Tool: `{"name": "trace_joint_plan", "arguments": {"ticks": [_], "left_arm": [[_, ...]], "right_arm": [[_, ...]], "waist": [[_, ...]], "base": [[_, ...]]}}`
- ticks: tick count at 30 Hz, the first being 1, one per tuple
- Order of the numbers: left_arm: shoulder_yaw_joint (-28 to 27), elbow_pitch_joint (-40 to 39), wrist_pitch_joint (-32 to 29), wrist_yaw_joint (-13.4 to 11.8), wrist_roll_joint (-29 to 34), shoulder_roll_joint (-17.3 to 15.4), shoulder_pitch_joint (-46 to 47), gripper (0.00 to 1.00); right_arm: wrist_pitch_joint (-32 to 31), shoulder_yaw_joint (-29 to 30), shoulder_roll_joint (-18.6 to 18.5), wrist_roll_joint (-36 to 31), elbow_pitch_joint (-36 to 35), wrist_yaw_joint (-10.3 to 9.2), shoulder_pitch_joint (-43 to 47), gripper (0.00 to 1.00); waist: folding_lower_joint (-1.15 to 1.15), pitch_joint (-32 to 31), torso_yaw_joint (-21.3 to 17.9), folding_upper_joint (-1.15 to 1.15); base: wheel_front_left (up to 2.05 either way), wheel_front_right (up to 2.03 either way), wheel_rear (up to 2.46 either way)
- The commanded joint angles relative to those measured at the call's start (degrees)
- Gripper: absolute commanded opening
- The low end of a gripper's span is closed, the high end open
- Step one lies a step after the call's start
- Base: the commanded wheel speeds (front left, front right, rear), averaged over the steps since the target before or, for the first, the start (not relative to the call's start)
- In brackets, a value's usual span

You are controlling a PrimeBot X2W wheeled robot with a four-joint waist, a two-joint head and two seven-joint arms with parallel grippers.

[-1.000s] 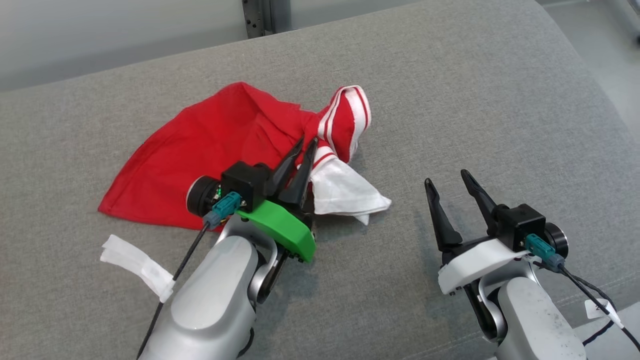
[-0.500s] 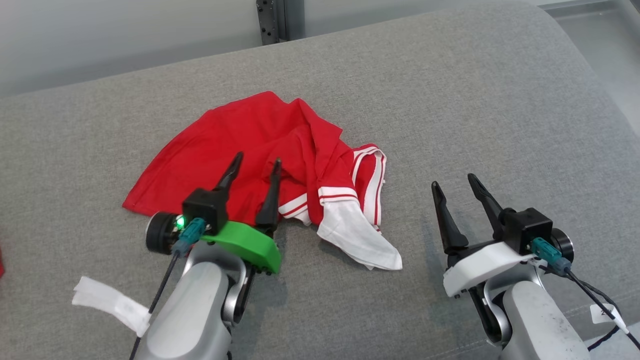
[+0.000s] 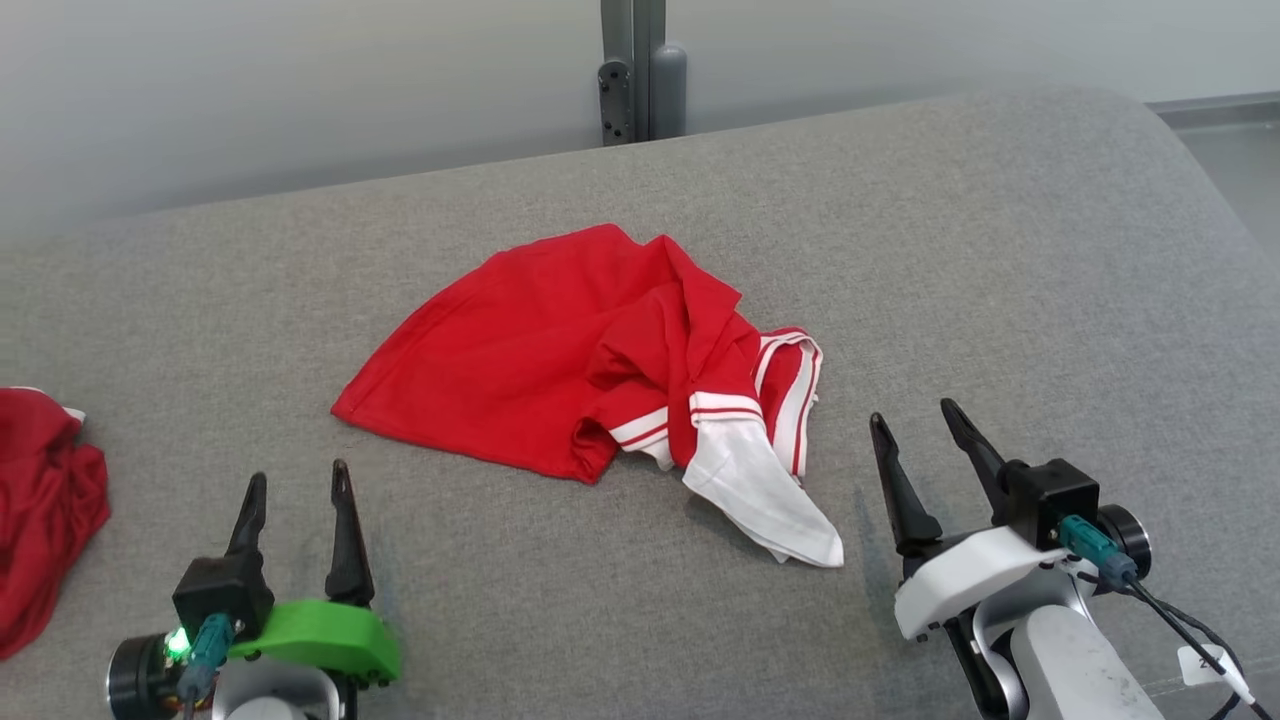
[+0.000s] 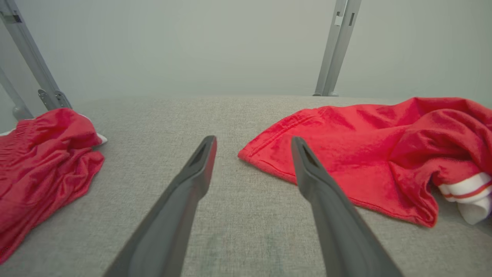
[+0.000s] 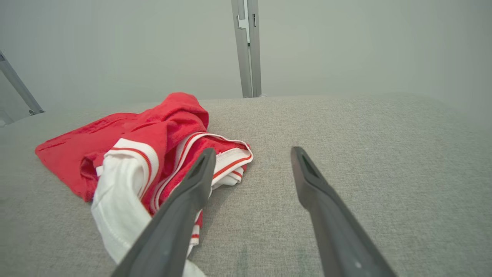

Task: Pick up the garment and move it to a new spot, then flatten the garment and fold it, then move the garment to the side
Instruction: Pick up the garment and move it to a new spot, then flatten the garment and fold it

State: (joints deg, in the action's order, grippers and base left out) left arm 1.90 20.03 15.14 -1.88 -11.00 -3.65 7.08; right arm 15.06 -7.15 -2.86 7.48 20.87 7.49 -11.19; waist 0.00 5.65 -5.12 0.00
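A red garment [image 3: 530, 370] with white, red-striped trim lies crumpled in the middle of the grey padded surface [image 3: 1000, 250]. Its white part [image 3: 765, 495] trails toward the front right. The left wrist view has the garment [image 4: 365, 154] to the right of my fingers, and the right wrist view has the garment [image 5: 146, 146] to the left. My left gripper [image 3: 297, 487] is open at the lower left, apart from the cloth. My right gripper [image 3: 915, 425] is open at the lower right, just right of the white part, holding nothing.
A second red cloth [image 3: 45, 500] lies bunched at the surface's far left edge, also seen as a red cloth [image 4: 42, 154] in the left wrist view. A grey metal post [image 3: 640, 70] rises behind the surface against a pale wall.
My left gripper opened, let go of the garment and drew back to the lower left. The garment dropped into a heap. The head camera shifted, so the whole scene sits lower and more to the right.
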Motion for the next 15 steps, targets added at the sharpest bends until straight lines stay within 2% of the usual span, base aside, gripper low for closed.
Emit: {"name": "trace_joint_plan", "arguments": {"ticks": [1, 8, 15], "left_arm": [[-1.07, -0.65, 0.02, 0.37, 0.84, 0.14, -2.18, 1.00], [-4.71, -1.94, 0.02, 1.21, 2.67, 0.62, -7.65, 1.00], [-3.54, -2.06, 0.02, 1.25, 1.58, 0.74, -7.92, 1.00]], "right_arm": [[0.18, 0.06, -0.09, -0.09, 0.26, 0.00, 1.09, 1.00], [0.18, 0.81, -0.07, 0.12, 0.19, 0.00, 2.97, 1.00], [0.18, 1.09, -0.09, -0.32, 0.27, 0.00, 3.54, 1.00]], "waist": [[0.00, -2.47, 1.48, 0.00], [0.00, -4.54, 2.07, 0.00], [0.00, -4.91, 2.08, 0.00]], "base": [[0.00, 0.00, 0.00], [0.00, 0.00, 0.00], [0.00, 0.00, 0.00]]}}
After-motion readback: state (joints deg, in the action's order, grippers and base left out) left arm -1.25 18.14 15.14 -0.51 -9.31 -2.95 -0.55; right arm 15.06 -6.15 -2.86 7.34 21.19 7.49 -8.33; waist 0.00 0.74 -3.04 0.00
